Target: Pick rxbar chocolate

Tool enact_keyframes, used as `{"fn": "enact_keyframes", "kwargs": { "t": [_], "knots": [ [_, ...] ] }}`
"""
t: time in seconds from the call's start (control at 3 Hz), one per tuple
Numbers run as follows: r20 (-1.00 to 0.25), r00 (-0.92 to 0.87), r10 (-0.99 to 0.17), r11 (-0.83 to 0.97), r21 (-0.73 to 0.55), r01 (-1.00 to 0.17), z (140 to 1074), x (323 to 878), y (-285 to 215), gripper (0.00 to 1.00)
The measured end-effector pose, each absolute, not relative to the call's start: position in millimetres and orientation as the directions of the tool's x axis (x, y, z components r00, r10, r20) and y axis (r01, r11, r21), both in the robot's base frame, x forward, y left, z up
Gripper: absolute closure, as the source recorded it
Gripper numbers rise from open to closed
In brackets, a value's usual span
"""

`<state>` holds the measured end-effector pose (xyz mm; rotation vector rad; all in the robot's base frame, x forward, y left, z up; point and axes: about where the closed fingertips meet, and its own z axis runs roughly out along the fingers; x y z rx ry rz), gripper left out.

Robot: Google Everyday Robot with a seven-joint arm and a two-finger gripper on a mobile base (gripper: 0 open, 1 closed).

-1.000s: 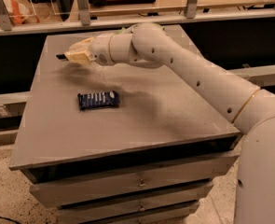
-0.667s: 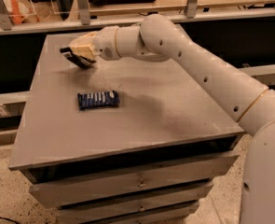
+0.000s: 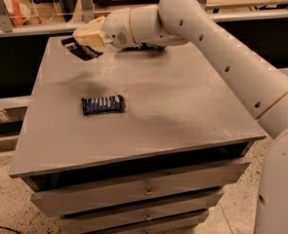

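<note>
Whereas a second ago the gripper (image 3: 82, 43) sat low over the far-left corner of the table (image 3: 182, 111), it now rides a little higher at about 11 o'clock from the table's middle, with the wrist rolled over. The pale fingers (image 3: 89, 35) are clamped on the rxbar chocolate (image 3: 74, 49). The black wrapper sticks out below and to the left of them, tilted, and as far as I can judge it is off the surface rather than lying on it. That lift is the change that matters: I read the grasp as made and the pick as nearly done.

The dark blue bar (image 3: 103, 104) has not moved; it lies flat at roughly 9 o'clock from the centre, well apart from the gripper, so I have the right item and haven't disturbed the other one. The arm (image 3: 216, 48) reaches in from 3 o'clock across the far edge.

What's left, in my view, is to raise the bar clear and confirm it stays put. The hold looks to be near one end of a thin, slick wrapper, so I'd worry about it pivoting or slipping if I move quickly. I'd lift slowly and straight up.
</note>
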<state>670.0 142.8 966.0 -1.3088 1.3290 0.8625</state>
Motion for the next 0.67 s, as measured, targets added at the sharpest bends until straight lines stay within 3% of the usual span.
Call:
{"fn": "enact_keyframes", "kwargs": {
  "t": [0.67],
  "knots": [
    [-0.960,0.147,-0.240,0.095,-0.174,-0.980,985.5,659.2,135.0,1.00]
  ]
}}
